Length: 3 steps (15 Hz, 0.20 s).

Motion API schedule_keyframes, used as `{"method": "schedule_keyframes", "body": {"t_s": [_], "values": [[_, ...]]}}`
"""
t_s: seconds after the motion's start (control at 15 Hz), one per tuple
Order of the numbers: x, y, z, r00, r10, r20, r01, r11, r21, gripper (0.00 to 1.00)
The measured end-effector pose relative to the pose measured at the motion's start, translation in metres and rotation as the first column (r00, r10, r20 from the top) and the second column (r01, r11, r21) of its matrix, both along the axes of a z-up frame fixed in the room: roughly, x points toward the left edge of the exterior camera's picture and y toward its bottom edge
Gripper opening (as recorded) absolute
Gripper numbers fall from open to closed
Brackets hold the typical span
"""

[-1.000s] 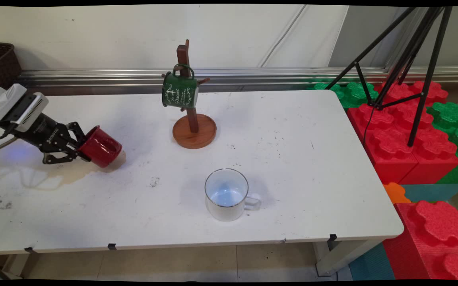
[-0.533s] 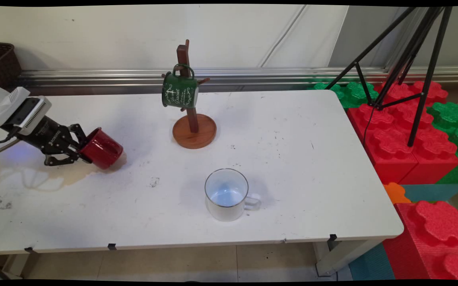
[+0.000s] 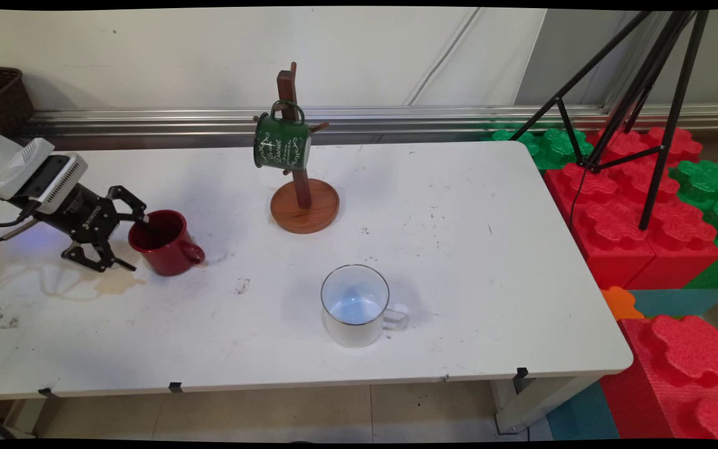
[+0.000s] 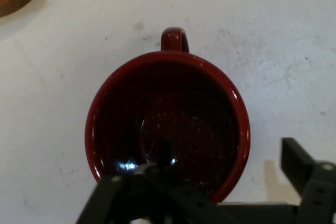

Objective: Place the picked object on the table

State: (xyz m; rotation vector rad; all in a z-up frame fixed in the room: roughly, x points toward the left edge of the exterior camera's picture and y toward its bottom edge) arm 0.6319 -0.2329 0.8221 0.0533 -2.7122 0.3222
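A dark red mug [image 3: 172,252] stands upright on the white table [image 3: 459,249] at the left, with its handle turned to the right. My gripper [image 3: 138,244] reaches it from the left and is open. One finger hangs inside the mug's mouth and the other stands outside the near wall. In the hand view I look down into the red mug [image 4: 168,108], its handle at the top. The gripper [image 4: 231,158] straddles the mug's rim there without pinching it.
A wooden mug rack [image 3: 305,206] stands behind, with a green mug [image 3: 282,143] hanging on a peg. A white mug [image 3: 356,305] sits upright near the table's front middle. A dried stain [image 3: 72,284] marks the table under the gripper. Red and green foam blocks [image 3: 633,218] and a black tripod [image 3: 646,93] are at the right.
The red mug was held tilted in the shut gripper; now it stands upright on the table and the fingers have opened off its wall.
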Motion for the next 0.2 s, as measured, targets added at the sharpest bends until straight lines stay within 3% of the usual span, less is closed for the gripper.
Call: {"method": "schedule_keyframes", "body": {"t_s": [0.2], "values": [[-0.0024, -0.0009, 0.0002, 1.000, 0.001, -0.004, -0.001, 1.000, 0.000, 1.00]]}}
